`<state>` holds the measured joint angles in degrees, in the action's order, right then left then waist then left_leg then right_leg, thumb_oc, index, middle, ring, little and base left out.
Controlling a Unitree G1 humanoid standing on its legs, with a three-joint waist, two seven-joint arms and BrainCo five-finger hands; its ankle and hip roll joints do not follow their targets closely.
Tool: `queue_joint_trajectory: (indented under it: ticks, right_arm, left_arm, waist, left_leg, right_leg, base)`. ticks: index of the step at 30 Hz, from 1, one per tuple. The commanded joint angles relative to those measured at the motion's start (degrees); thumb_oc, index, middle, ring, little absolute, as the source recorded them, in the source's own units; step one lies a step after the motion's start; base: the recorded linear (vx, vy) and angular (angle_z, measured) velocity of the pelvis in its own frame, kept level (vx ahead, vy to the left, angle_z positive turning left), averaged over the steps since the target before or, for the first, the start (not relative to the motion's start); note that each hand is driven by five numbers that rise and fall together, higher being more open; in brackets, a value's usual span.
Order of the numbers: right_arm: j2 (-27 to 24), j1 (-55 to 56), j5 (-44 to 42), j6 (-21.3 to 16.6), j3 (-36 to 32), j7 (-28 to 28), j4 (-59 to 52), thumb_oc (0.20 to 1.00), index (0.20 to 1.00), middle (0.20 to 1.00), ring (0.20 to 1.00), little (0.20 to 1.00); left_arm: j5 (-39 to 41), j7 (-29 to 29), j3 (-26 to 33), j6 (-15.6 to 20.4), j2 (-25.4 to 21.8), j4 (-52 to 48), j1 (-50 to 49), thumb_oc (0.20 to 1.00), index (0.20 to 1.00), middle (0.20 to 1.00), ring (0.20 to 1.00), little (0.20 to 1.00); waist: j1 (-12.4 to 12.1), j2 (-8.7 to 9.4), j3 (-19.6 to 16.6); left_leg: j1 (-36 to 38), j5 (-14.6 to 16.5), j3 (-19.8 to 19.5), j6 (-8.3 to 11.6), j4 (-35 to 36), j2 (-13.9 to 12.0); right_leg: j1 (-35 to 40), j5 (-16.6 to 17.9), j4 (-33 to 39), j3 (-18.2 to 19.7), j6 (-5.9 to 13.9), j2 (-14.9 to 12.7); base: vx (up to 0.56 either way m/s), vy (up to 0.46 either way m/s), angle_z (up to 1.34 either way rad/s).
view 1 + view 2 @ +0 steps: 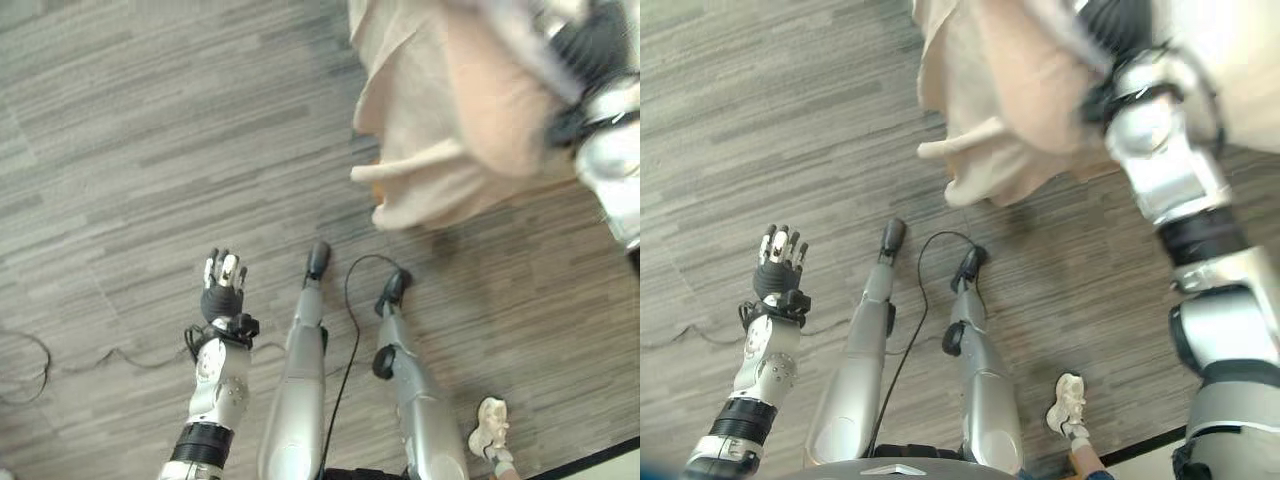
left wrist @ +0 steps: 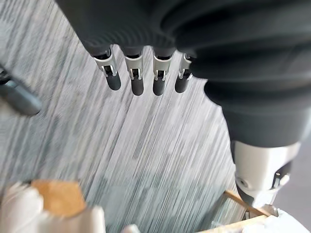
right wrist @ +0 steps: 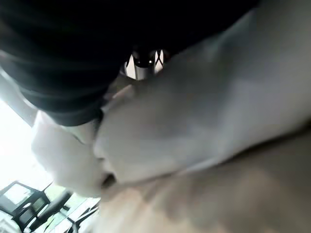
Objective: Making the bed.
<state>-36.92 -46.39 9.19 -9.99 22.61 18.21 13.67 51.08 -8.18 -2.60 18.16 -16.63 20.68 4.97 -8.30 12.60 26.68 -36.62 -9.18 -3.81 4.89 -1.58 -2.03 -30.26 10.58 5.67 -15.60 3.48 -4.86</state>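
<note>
A humanoid robot lifts a cream blanket (image 1: 450,110), bunched at one o'clock of the head views above the grey wood-look floor (image 1: 130,150). The right hand (image 1: 590,45) is buried in the folds, gripping the cloth. The left hand (image 1: 222,285), at seven o'clock, hangs empty with fingers straight over the floor. The step looks like carrying or raising the cover; next the right hand likely lets go of it. A person's shoe (image 1: 1068,400) stands at five o'clock. No containers appear.
</note>
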Motion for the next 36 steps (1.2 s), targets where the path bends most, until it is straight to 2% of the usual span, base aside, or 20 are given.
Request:
queue_joint_trajectory:
  ticks: [1, 2, 3, 4, 5, 6, 7, 9, 12, 13, 18, 22, 23, 24, 26, 30, 31, 33, 35, 36]
  right_arm:
    - [10.0, 10.9, 9.6, 4.7, 14.2, -12.1, 17.7, 0.200, 0.200, 0.200, 0.200, 0.200]
    - [10.2, 10.8, 9.6, 4.6, 14.2, -12.0, 17.9, 0.200, 0.200, 0.200, 0.200, 0.200]
    - [17.0, 13.5, 11.8, 4.5, 16.9, -12.3, 23.6, 0.200, 0.200, 0.200, 0.200, 0.200]
    - [20.1, 14.4, 13.1, 4.6, 18.7, -12.4, 27.0, 0.200, 0.200, 0.200, 0.200, 0.200]
    - [20.3, 14.4, 13.2, 4.5, 18.7, -12.3, 27.2, 0.200, 0.200, 0.200, 0.200, 0.200]
    - [26.3, 14.8, 14.6, 5.3, 21.6, -11.7, 35.9, 0.200, 0.200, 0.200, 0.200, 0.200]
    - [28.6, 14.7, 15.0, 5.8, 22.6, -11.2, 39.5, 0.200, 0.200, 0.200, 0.200, 0.200]
    - [32.7, 14.3, 14.7, 6.3, 23.6, -10.1, 46.1, 0.200, 0.200, 0.200, 0.200, 0.200]
    - [35.0, 14.3, 13.7, 7.2, 23.7, -10.4, 51.4, 0.200, 0.200, 0.200, 0.200, 0.200]
    - [35.9, 14.5, 13.0, 7.7, 23.6, -11.1, 54.4, 1.000, 1.000, 1.000, 1.000, 1.000]
    - [35.4, 17.8, 5.2, 8.9, 17.0, -12.4, 60.9, 1.000, 1.000, 1.000, 1.000, 1.000]
    - [26.0, 29.5, -2.5, 8.0, 2.2, -13.2, 64.9, 1.000, 1.000, 1.000, 1.000, 1.000]
    - [25.9, 29.5, -2.5, 8.0, 2.2, -13.2, 64.9, 1.000, 1.000, 1.000, 1.000, 1.000]
    - [22.1, 35.5, -4.4, 7.6, -4.5, -13.3, 66.5, 1.000, 1.000, 1.000, 1.000, 1.000]
    - [20.6, 37.6, -4.4, 7.7, -6.9, -13.4, 67.0, 1.000, 1.000, 1.000, 1.000, 1.000]
    - [14.4, 47.1, -10.4, 7.7, -19.1, -16.3, 69.1, 1.000, 1.000, 1.000, 1.000, 1.000]
    - [14.4, 47.1, -10.4, 7.7, -19.1, -16.3, 69.1, 1.000, 1.000, 1.000, 1.000, 1.000]
    - [7.5, 50.8, -18.3, 7.6, -29.1, -17.9, 70.1, 1.000, 1.000, 1.000, 1.000, 1.000]
    - [5.4, 50.7, -18.8, 7.2, -30.5, -17.1, 69.6, 1.000, 1.000, 1.000, 1.000, 1.000]
    - [-0.7, 51.2, -21.1, 5.6, -37.2, -12.3, 60.8, 1.000, 1.000, 1.000, 1.000, 1.000]
  left_arm:
    - [-0.5, 0.4, 0.4, 1.4, 0.4, 0.4, -0.8, 1.000, 1.000, 1.000, 1.000, 1.000]
    - [-0.4, 0.4, 0.5, 1.4, 0.3, 0.4, -0.9, 1.000, 1.000, 1.000, 1.000, 1.000]
    - [-1.0, -0.2, 0.0, 1.8, 0.3, 1.5, -0.4, 1.000, 1.000, 1.000, 1.000, 1.000]
    - [-1.2, -0.3, -0.3, 1.9, 0.5, 1.7, -0.4, 1.000, 1.000, 1.000, 1.000, 1.000]
    - [-1.2, -0.3, -0.3, 1.9, 0.4, 1.7, -0.4, 1.000, 1.000, 1.000, 1.000, 1.000]
    - [-1.0, -0.8, -1.0, 2.5, 0.7, 1.8, -0.2, 1.000, 1.000, 1.000, 1.000, 1.000]
    - [-1.0, -1.1, -1.3, 2.8, 0.7, 1.6, 0.1, 1.000, 1.000, 1.000, 1.000, 1.000]
    - [-0.8, -1.4, -1.8, 3.3, 0.6, 2.2, 0.9, 1.000, 1.000, 1.000, 1.000, 1.000]
    - [-0.5, -1.3, -2.3, 3.2, 0.9, 2.9, 1.1, 1.000, 1.000, 1.000, 1.000, 1.000]
    - [-0.4, -0.7, -2.9, 2.8, 1.1, 4.4, 1.2, 1.000, 1.000, 1.000, 1.000, 1.000]
    - [1.2, 1.3, -3.1, 1.4, 2.2, 8.0, 1.1, 1.000, 1.000, 1.000, 1.000, 1.000]
    - [2.5, 4.7, 0.8, 0.0, 2.4, 9.3, -1.8, 1.000, 1.000, 1.000, 1.000, 1.000]
    - [2.5, 4.7, 0.7, 0.0, 2.4, 9.3, -1.8, 1.000, 1.000, 1.000, 1.000, 1.000]
    - [2.1, 6.0, 3.1, -0.3, 2.5, 8.6, -4.0, 1.000, 1.000, 1.000, 1.000, 1.000]
    - [2.0, 6.4, 3.9, -0.6, 2.4, 8.0, -4.8, 1.000, 1.000, 1.000, 1.000, 1.000]
    - [0.5, 6.9, 9.6, -0.5, 0.1, 5.4, -7.0, 1.000, 1.000, 1.000, 1.000, 1.000]
    - [0.5, 6.9, 9.6, -0.5, 0.1, 5.4, -7.0, 1.000, 1.000, 1.000, 1.000, 1.000]
    - [0.8, 6.7, 13.4, -0.2, -1.1, 5.6, -7.9, 1.000, 1.000, 1.000, 1.000, 1.000]
    - [0.9, 6.6, 14.0, -0.2, -1.3, 5.2, -8.1, 1.000, 1.000, 1.000, 1.000, 1.000]
    - [1.1, 5.8, 16.2, 0.4, -1.3, 4.3, -9.9, 1.000, 1.000, 1.000, 1.000, 1.000]
  waist:
    - [-1.7, -4.84, 2.0]
    - [-1.7, -4.74, 2.0]
    - [-1.8, -5.30, 1.6]
    - [-2.0, -5.65, 1.3]
    - [-2.0, -5.58, 1.3]
    - [-2.6, -6.61, 0.9]
    - [-2.9, -7.22, 0.7]
    - [-3.6, -8.51, 0.4]
    - [-4.1, -9.64, -0.2]
    - [-4.3, -10.49, -0.8]
    - [-4.0, -11.73, -3.3]
    - [-1.1, -11.08, -8.6]
    - [-1.0, -11.10, -8.7]
    - [0.7, -10.51, -10.9]
    - [1.5, -10.23, -12.0]
    - [4.5, -8.90, -17.9]
    - [4.5, -8.89, -18.1]
    - [6.0, -8.05, -21.3]
    - [6.3, -7.96, -22.0]
    - [7.4, -8.13, -22.4]
  left_leg:
    - [1.5, 0.8, 0.2, 0.37, 1.3, -2.3]
    - [1.6, 0.8, 0.2, 0.37, 1.3, -2.3]
    - [3.3, 1.3, 0.3, 0.13, 1.0, -2.2]
    - [3.9, 1.5, 0.3, -0.04, 0.9, -2.1]
    - [4.0, 1.5, 0.3, -0.04, 0.9, -2.1]
    - [5.4, 1.7, 0.3, -0.35, 0.8, -1.8]
    - [6.0, 1.8, 0.4, -0.48, 0.8, -1.7]
    - [7.4, 1.7, 0.4, -0.71, 1.1, -1.4]
    - [9.1, 1.7, 0.4, -0.97, 1.7, -1.0]
    - [10.7, 1.7, 0.5, -1.22, 2.1, -0.9]
    - [14.3, 1.9, 0.5, -1.67, 2.9, -0.3]
    - [20.7, 3.1, 0.7, -2.53, 3.9, 0.0]
    - [20.5, 3.0, 0.6, -2.55, 3.9, 0.0]
    - [23.6, 3.8, 0.9, -2.88, 4.2, 0.1]
    - [24.5, 4.0, 0.8, -3.02, 4.3, 0.1]
    - [30.4, 5.8, 1.5, -2.67, 4.9, -0.5]
    - [30.2, 5.7, 1.5, -2.70, 4.9, -0.5]
    - [33.5, 6.9, 2.9, -2.36, 5.6, -1.2]
    - [33.7, 6.8, 3.1, -2.32, 5.7, -1.2]
    - [34.8, 7.4, 4.1, -2.24, 5.9, -1.5]
  right_leg:
    - [3.5, -1.6, -3.6, -0.3, 6.00, -5.2]
    - [3.6, -1.6, -3.6, -0.3, 6.01, -5.2]
    - [4.8, -2.3, -4.5, -0.2, 6.02, -5.5]
    - [5.4, -2.5, -5.0, -0.1, 6.00, -5.7]
    - [5.5, -2.6, -5.0, -0.1, 6.01, -5.8]
    - [6.5, -3.3, -6.1, 0.0, 5.93, -6.1]
    - [6.9, -3.6, -6.6, 0.0, 5.88, -6.3]
    - [7.5, -4.3, -7.7, 0.0, 5.78, -6.6]
    - [8.3, -4.9, -8.6, 0.3, 5.66, -7.0]
    - [9.2, -5.4, -9.2, 0.3, 5.55, -7.3]
    - [12.3, -5.9, -9.6, 0.1, 5.51, -7.9]
    - [17.7, -7.4, -10.4, -0.1, 5.93, -8.8]
    - [17.6, -7.2, -10.3, -0.2, 5.94, -8.8]
    - [20.3, -7.7, -10.2, -0.4, 6.16, -9.0]
    - [21.4, -7.6, -9.8, -0.7, 6.27, -9.0]
    - [26.9, -8.2, -8.0, -0.7, 6.59, -8.3]
    - [26.8, -8.1, -7.9, -0.8, 6.61, -8.3]
    - [29.3, -8.4, -6.6, -0.2, 6.75, -7.8]
    - [29.5, -8.2, -6.3, 0.1, 6.82, -7.7]
    - [29.9, -8.2, -6.2, 1.1, 6.91, -7.4]
  base:
    - [0.00, 0.053, -0.15]
    - [-0.01, 0.081, -0.04]
    - [-0.01, 0.055, 0.01]
    - [-0.01, 0.056, 0.06]
    - [-0.02, 0.065, 0.01]
    - [-0.03, 0.069, 0.02]
    - [-0.03, 0.087, -0.03]
    - [-0.03, 0.059, 0.02]
    - [-0.03, 0.091, 0.06]
    - [-0.02, 0.070, 0.04]
    - [0.03, 0.074, 0.04]
    - [0.14, 0.044, 0.22]
    - [0.20, 0.011, 0.08]
    - [0.17, -0.009, -0.07]
    - [0.14, -0.011, -0.08]
    - [0.19, -0.032, -0.08]
    - [0.12, -0.042, -0.09]
    - [0.13, -0.050, -0.08]
    - [0.06, -0.024, -0.16]
    - [0.06, -0.005, -0.27]
